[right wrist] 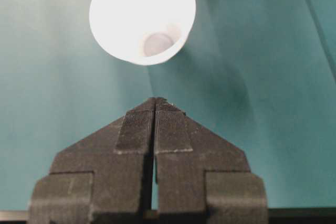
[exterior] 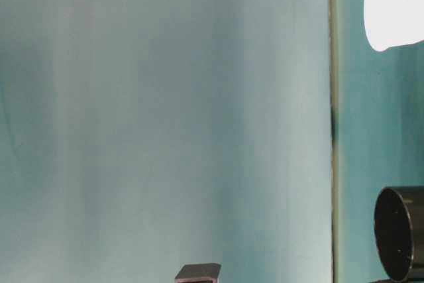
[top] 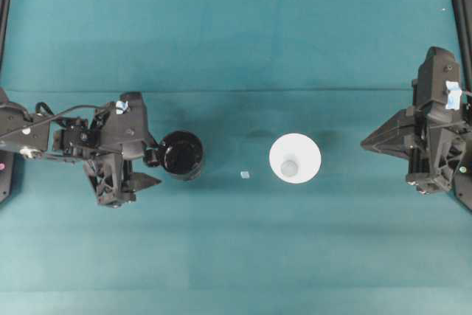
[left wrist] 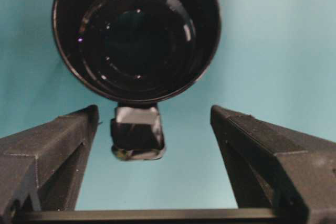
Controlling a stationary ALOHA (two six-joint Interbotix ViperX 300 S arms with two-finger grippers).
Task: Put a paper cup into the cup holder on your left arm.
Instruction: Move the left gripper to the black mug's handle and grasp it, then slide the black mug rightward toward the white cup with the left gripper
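Overhead: left gripper is spread wide, the cup holder's handle between the fingers; the cup holder sits just ahead of its fingertips, upright, mouth up. Paper cup stands upright well past the holder, roughly midway toward the right gripper, which is clamped closed and empty, cup well ahead of its tip. A small pale scrap lies on the teal table between holder and cup.

Table-level: mostly blurred teal. Cup holder at the lower right edge, paper cup at the upper right edge, apart.

Left wrist: fingers wide apart; cup holder dead ahead, its handle pointing back into the gap, touching neither finger.

Right wrist: fingers pressed together, holding nothing; paper cup ahead, clear of the tips.
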